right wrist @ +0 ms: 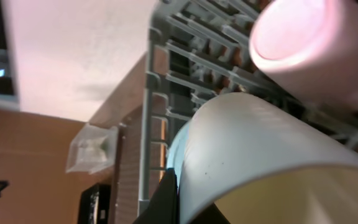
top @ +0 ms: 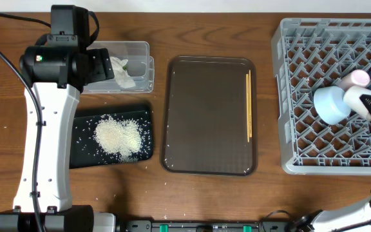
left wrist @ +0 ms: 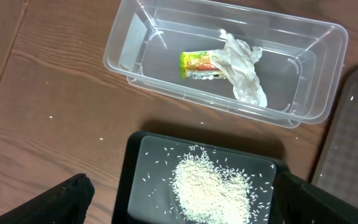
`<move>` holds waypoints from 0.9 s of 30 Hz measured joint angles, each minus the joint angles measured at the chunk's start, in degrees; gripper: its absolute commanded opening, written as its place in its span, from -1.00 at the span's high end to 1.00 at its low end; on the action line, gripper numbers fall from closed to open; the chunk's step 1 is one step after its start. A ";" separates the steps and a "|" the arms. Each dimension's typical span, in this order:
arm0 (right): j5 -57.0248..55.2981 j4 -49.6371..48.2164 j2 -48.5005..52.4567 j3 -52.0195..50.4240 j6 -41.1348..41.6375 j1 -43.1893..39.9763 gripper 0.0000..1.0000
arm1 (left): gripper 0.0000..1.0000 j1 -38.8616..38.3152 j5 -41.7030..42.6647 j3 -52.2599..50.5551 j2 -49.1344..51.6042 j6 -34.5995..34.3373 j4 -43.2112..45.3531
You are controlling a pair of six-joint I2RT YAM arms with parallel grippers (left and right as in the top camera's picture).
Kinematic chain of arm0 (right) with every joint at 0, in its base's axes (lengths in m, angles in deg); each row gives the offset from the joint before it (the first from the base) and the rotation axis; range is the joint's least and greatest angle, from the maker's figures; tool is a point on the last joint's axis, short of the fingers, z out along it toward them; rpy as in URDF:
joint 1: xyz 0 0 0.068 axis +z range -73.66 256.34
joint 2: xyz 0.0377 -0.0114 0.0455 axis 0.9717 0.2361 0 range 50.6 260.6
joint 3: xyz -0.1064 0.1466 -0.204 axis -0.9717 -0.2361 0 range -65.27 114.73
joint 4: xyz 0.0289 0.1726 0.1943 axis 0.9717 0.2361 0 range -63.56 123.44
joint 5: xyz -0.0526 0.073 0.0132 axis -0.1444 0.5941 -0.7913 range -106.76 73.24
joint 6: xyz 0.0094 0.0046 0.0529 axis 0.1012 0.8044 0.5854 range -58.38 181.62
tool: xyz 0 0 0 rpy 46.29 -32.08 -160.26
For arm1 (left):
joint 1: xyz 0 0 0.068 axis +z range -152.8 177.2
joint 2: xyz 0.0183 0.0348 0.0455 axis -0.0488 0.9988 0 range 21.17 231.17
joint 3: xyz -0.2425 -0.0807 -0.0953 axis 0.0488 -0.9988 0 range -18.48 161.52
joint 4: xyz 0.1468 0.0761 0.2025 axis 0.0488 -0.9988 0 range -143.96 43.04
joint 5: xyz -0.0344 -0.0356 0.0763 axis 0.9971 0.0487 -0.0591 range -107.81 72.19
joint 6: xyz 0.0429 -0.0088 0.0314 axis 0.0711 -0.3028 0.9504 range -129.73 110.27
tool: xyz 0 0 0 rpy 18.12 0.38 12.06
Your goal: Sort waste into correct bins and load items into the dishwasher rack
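The rice heap (top: 116,136) lies in the black tray (top: 82,151); it also shows in the left wrist view (left wrist: 211,185). The crumpled napkin (left wrist: 244,70) and the yellow-green wrapper (left wrist: 199,65) lie in the clear tub (left wrist: 129,43). My left gripper (left wrist: 180,208) is open and empty above the clear tub. My right gripper (top: 370,104) is shut on the white cup (top: 356,98) over the grey rack (top: 301,145). The small light-blue bowl (top: 330,104) and the pink cup (top: 357,78) sit in the rack beside it. The chopsticks (top: 248,106) lie on the brown tray. The dark-blue bowl is in the rack too.
The brown serving tray (top: 208,116) sits mid-table between the black tray and the rack. Stray rice grains dot the table near the black tray (left wrist: 61,118). In the right wrist view the white cup (right wrist: 260,155) fills the frame below the pink cup (right wrist: 316,43).
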 measured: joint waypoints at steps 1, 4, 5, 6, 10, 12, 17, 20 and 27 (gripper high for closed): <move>1.01 0.00 0.50 0.04 -0.63 0.00 0.98 | -0.92 0.00 0.00 0.00 0.00 0.00 0.00; 3.54 0.02 2.01 0.26 -1.88 0.00 0.98 | -0.93 0.00 0.00 0.00 0.00 0.00 0.00; 4.48 0.00 2.62 0.28 -2.21 0.00 0.98 | -0.92 0.00 0.00 0.00 0.00 0.00 0.00; 5.22 0.02 3.08 0.28 -2.43 0.00 0.98 | -0.93 0.00 0.00 0.00 0.00 0.00 0.00; 6.80 1.25 4.20 0.35 -3.04 0.00 0.98 | -0.92 0.00 0.00 0.00 0.00 0.00 0.00; 6.45 2.21 4.24 0.44 -3.32 0.00 0.97 | -0.92 0.00 0.00 0.00 0.00 0.00 0.00; 4.09 4.28 4.24 1.22 -3.37 -0.09 0.98 | -0.92 0.00 0.00 0.00 0.00 0.00 0.00; 1.29 5.11 4.24 1.77 -2.80 -0.33 0.98 | -0.92 0.00 0.00 0.00 0.00 0.00 0.00; -3.78 7.10 3.45 2.64 -2.67 -0.76 0.97 | -0.92 0.00 0.00 0.00 0.00 0.00 0.00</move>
